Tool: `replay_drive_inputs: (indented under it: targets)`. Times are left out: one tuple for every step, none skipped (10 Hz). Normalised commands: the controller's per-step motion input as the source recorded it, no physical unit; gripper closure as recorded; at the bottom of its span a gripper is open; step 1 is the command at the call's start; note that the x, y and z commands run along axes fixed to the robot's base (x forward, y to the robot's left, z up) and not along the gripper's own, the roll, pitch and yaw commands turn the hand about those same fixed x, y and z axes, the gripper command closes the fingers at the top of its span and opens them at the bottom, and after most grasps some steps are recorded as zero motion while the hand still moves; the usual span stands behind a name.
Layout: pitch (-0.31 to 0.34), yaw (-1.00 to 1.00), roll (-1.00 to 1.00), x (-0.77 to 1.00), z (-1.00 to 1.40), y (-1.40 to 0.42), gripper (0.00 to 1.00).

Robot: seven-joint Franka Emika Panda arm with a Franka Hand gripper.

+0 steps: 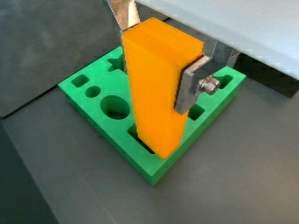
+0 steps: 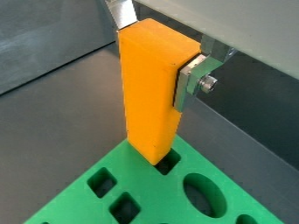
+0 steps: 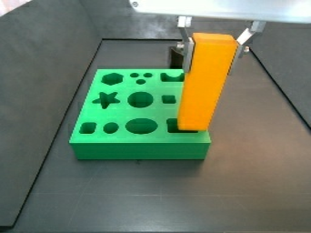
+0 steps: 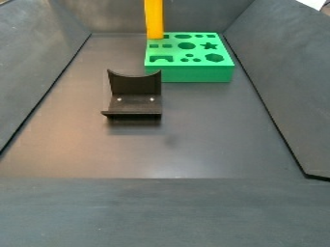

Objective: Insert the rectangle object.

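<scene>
The rectangle object is a tall orange-yellow block, held upright. My gripper is shut on its upper part. In both wrist views a silver finger plate presses against its side. Its lower end sits at the mouth of a rectangular slot near a corner of the green board. The block meets the board at a dark slot. It also shows in a wrist view over the board, and in a side view at the board's edge.
The board has several other shaped holes, among them a star and round ones. The dark fixture stands on the floor beside the board. Sloping dark walls enclose the floor.
</scene>
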Motion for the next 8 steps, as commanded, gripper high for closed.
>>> replay_drive_inputs:
  targets:
    - [-0.121, 0.13, 0.0, -0.34, -0.03, -0.05, 1.0]
    - [-0.11, 0.16, 0.0, -0.31, -0.08, 0.0, 1.0]
    - [-0.084, 0.15, 0.0, -0.25, -0.09, 0.11, 1.0]
    - [-0.084, 0.14, 0.0, -0.24, -0.14, 0.06, 1.0]
    - [-0.024, 0.09, 0.0, -0.08, -0.23, -0.03, 1.0]
    - [0.011, 0.0, 0.0, 0.21, -0.38, -0.28, 1.0]
    - [0.061, -0.2, -0.02, 0.51, -0.43, -0.27, 1.0]
    - [0.07, -0.23, 0.0, 0.47, -0.39, -0.08, 1.0]
